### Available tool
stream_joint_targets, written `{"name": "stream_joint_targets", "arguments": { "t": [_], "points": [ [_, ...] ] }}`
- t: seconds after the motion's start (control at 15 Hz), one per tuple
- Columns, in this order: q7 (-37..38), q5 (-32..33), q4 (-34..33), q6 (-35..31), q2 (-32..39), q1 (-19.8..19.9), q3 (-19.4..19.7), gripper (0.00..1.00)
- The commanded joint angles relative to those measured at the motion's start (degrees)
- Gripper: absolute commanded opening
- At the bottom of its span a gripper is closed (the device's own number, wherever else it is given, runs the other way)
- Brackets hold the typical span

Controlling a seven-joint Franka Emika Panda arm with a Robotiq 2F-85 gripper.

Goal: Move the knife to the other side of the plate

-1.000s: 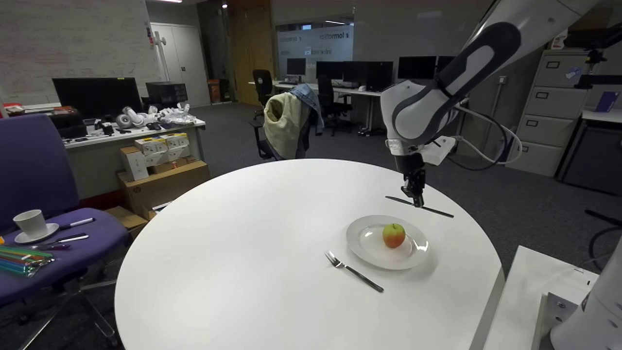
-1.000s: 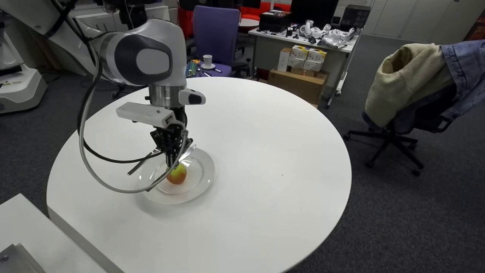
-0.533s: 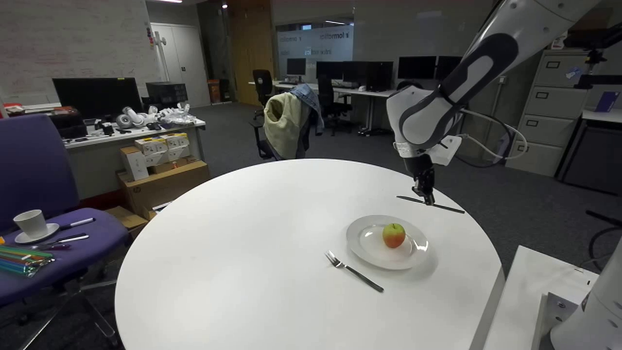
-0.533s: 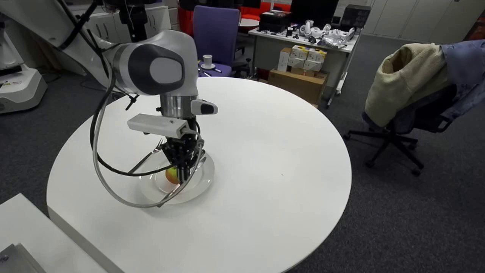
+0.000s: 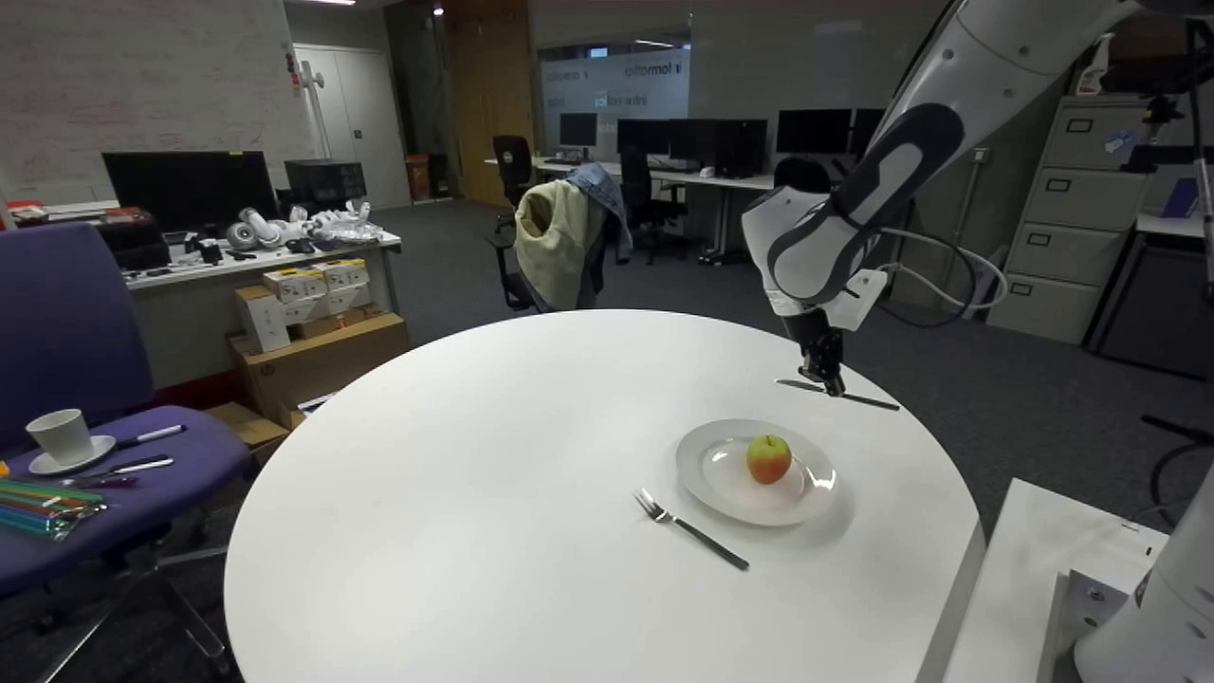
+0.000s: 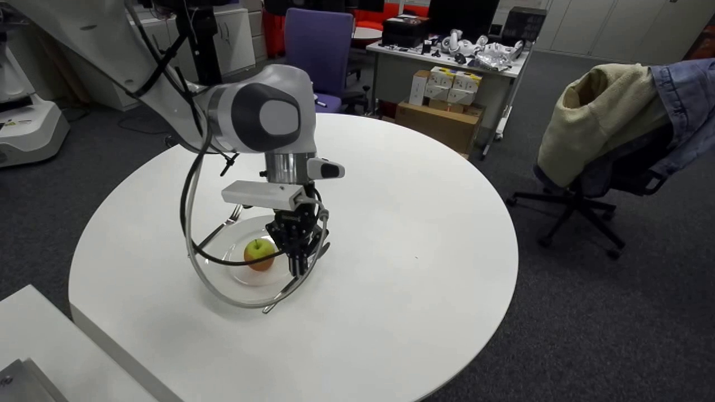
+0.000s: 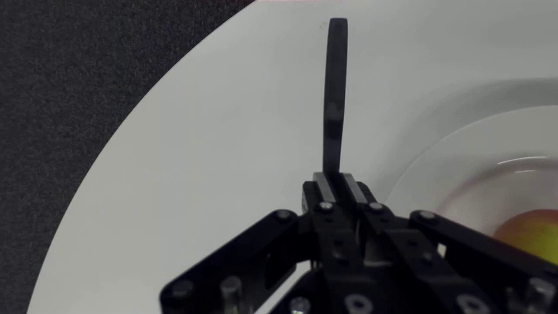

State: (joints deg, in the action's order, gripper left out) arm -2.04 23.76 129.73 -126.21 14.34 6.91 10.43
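The pincer (image 7: 335, 178) is closed on the knife (image 7: 335, 91) near mid-length — long axis along the gap between the plate (image 7: 440, 157) and the edge of the counter (image 7: 183, 174).

Counter (image 5: 455, 493) layout: plate (image 5: 719, 484) between fork (image 5: 699, 536) and knife (image 5: 869, 402).
From where I stand, in an exterior view: apple (image 5: 768, 461) on plate; fork before plate, to its left; knife behind plate, to its right, held in the claw (image 7: 338, 187). Wrist view: knife left of plate. Left of counter: cup (image 5: 61, 434) on saucer (image 5: 97, 450) on chair (image 5: 185, 460).
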Motion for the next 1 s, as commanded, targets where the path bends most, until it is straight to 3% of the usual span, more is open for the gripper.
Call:
{"name": "stream_joint_targets", "arguments": {
  "t": [0.0, 0.33, 0.93],
  "points": [
    [4.6, 4.0, -4.3, -0.7, 3.7, -0.8, 0.6, 0.02],
    [5.8, 5.3, -7.6, -1.7, 7.9, -1.5, 0.4, 0.02],
    [2.7, 2.1, -9.5, -11.4, 12.9, -0.4, -0.2, 0.02]
  ]
}}
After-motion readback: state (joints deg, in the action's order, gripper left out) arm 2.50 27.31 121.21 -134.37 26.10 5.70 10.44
